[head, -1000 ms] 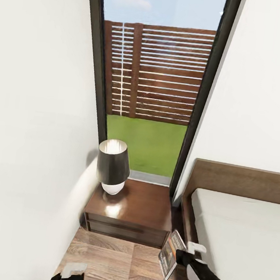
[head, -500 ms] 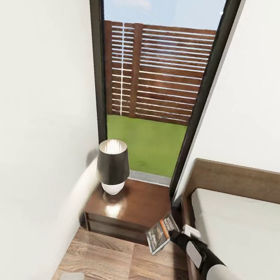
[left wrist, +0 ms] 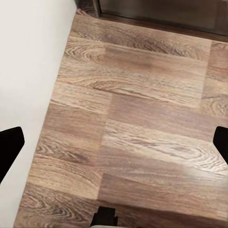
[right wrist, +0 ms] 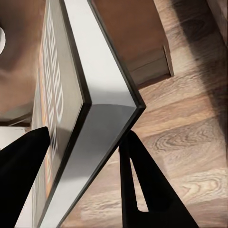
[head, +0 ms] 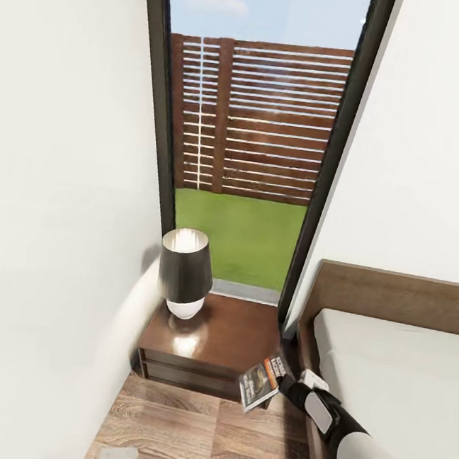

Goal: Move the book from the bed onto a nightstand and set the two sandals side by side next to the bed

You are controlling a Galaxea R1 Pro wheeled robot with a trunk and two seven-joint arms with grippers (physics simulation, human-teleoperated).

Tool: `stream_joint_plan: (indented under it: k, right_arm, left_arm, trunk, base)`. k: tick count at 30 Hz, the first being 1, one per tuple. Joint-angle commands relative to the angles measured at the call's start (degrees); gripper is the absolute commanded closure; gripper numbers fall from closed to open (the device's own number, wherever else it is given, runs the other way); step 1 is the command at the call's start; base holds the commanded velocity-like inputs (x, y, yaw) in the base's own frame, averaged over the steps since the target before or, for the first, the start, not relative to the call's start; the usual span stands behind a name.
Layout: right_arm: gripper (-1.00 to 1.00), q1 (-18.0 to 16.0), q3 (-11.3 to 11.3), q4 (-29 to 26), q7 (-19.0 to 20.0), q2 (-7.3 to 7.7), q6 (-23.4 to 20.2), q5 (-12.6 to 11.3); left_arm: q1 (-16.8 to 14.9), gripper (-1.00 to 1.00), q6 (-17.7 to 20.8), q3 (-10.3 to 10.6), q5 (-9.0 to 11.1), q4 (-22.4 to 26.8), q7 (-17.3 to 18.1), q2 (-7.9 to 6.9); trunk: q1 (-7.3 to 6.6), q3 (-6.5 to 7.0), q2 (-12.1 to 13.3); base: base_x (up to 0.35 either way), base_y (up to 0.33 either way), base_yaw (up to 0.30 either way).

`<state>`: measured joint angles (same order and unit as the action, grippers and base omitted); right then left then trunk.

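My right gripper [head: 285, 385] is shut on the book [head: 260, 383], a thick hardcover with a dark cover, an orange band and white lettering. The book is tilted and hangs over the front right corner of the dark brown nightstand [head: 225, 332], just above its top. In the right wrist view the book [right wrist: 90, 95] sits clamped between the black fingers [right wrist: 142, 190], with the nightstand [right wrist: 128, 38] behind it. The bed [head: 398, 377] lies to the right. My left gripper [left wrist: 114, 147] is open over bare wood floor, low at the left. The two sandals are out of view.
A lamp [head: 185, 271] with a dark shade stands on the nightstand's left half. A white wall [head: 50, 237] runs close along the left. Behind the nightstand is a tall dark-framed window [head: 252, 154]. A narrow strip of plank floor [head: 199, 433] runs between wall and bed.
My right arm has carried the book up and forward from beside the bed to the nightstand's front right corner. The left gripper has sunk lower at the picture's bottom edge.
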<state>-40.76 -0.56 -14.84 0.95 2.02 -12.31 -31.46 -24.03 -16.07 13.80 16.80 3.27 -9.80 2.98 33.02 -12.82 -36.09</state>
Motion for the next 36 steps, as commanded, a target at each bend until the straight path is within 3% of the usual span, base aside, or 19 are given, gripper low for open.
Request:
stream_joint_plan:
  k: [1,9,36]
  right_arm:
    - [1.0,0.0,0.1,-0.3,-0.7,0.01,-0.3,-1.0]
    - [1.0,0.0,1.1,-3.0,-3.8,-0.01,-2.8,-3.6]
    - [1.0,-0.1,1.3,-3.4,-3.1,0.11,-4.4,-4.0]
  left_arm:
    - [0.0,-1.0,-0.2,0.5,0.4,0.0,-0.2,0.03]
    - [0.0,-1.0,-0.1,0.4,0.4,0.0,-0.3,0.17]
    - [0.0,-1.0,-0.1,0.3,0.4,0.0,-0.2,0.33]
  trunk:
    - [0.02,-0.09,-0.1]
    - [0.02,-0.09,-0.1]
    - [0.02,-0.09,-0.1]
  base:
    - [0.007,0.0,0.0]
    - [0.185,0.0,0.0]
    - [0.314,0.0,0.0]
